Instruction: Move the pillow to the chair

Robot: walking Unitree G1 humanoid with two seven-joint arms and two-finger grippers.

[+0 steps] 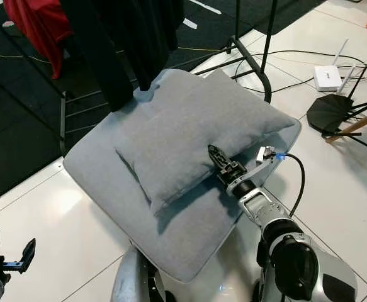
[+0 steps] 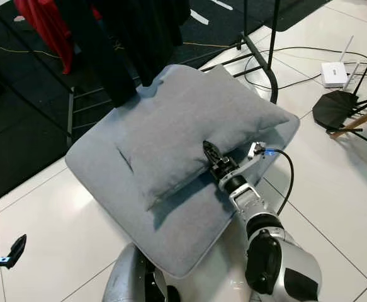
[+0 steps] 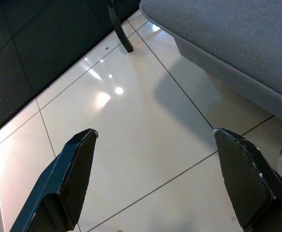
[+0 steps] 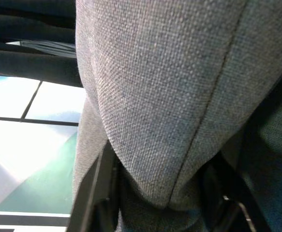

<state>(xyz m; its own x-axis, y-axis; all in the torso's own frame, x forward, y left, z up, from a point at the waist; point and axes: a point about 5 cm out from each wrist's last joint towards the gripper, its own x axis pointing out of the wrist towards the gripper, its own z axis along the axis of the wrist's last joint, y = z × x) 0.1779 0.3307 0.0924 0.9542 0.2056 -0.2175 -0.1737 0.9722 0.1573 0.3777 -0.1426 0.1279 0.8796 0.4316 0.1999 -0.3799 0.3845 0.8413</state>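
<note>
A grey fabric pillow lies on top of a larger grey padded seat cushion, which seems to be the seat of a chair; the pillow sits a little turned, with its one corner near the far edge of the cushion. The right pincer reaches from the robot's side over the near right part of the cushion and meets the pillow at its near edge. In the right wrist view the pillow's seam and edge go down between the two black fingers, so the right pincer is pinching the pillow's edge. The left pincer hangs low at the robot's left, above the glossy white tiled floor, and its two fingers are spread wide with nothing between them; the side edge of the cushion is just beyond it. Behind the cushion hang dark clothes and a red cloth from a black metal rack. On the floor to the right lie a white router with antennas and black cables.
</note>
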